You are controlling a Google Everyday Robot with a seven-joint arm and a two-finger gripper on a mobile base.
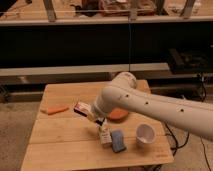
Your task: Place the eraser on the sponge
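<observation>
- I run the white arm (pixel 150 102) from afar; it reaches in over the right edge of the wooden table (pixel 60 145) and bends down toward the middle of the boards.
- The gripper (pixel 94 118) hangs at the arm's end above the middle of the table, slightly toward the left edge, clenched on the eraser (pixel 81 108).
- The eraser, whitish with a dark end, juts out of the gripper toward the left edge, tilted and lifted off the wood.
- The sponge (pixel 118 141), a blue-grey pad, lies flat close to the near edge, about halfway along it; the eraser is apart from it, higher and further toward the left edge.
- A cream bottle (pixel 104 135) lies on its side just beside the sponge, on the side facing the left edge, directly under the gripper as I see it.
- A white cup (pixel 145 133) stands near the sponge, toward the near right corner.
- An orange plate (pixel 119 114) lies behind the sponge near the table's middle, partly hidden by the arm.
- An orange item (pixel 54 109) lies flat near the left edge; I cannot tell what it is.
</observation>
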